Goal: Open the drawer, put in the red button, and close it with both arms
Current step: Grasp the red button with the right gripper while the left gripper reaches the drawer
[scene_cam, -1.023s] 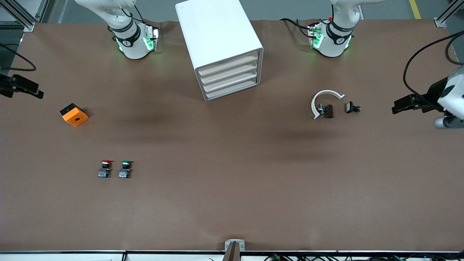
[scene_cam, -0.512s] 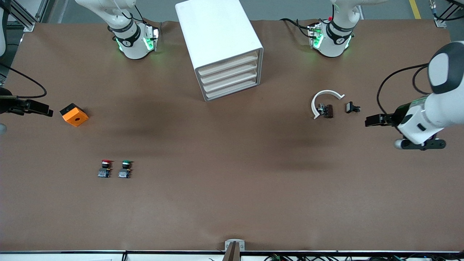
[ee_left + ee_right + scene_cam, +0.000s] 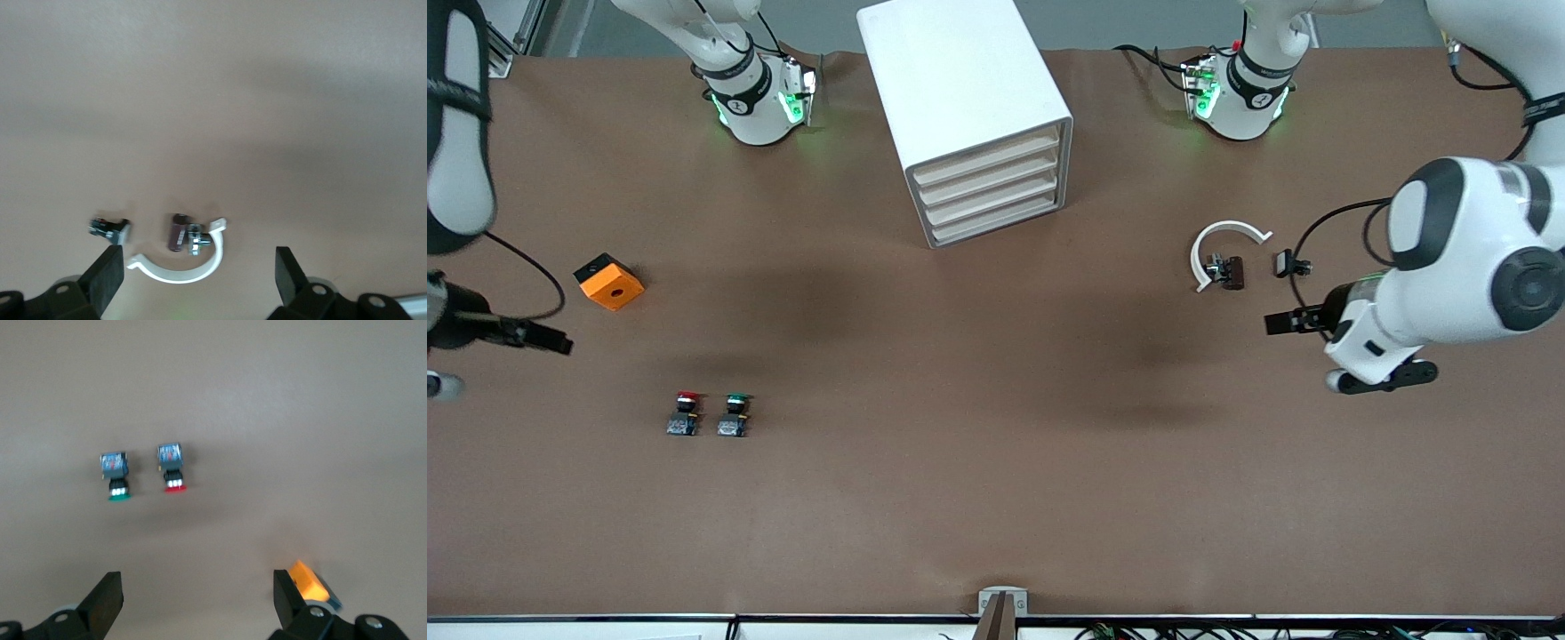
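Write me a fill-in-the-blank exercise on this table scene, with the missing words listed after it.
1. The white four-drawer cabinet has all its drawers ____.
2. Beside the small red-capped pushbutton stands a twin with a ____ cap.
3. The orange block with a round hole lies toward the ____ arm's end of the table.
4. The left gripper hangs over the table with jaws ____.

Missing words: shut; green; right; open

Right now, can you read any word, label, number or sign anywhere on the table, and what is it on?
No text reads clearly.
Round dark marks on the arm bases' collars: too small to read.
Red button and green button: printing on the base blocks, blurred.
White drawer cabinet, orange block: no lettering visible.
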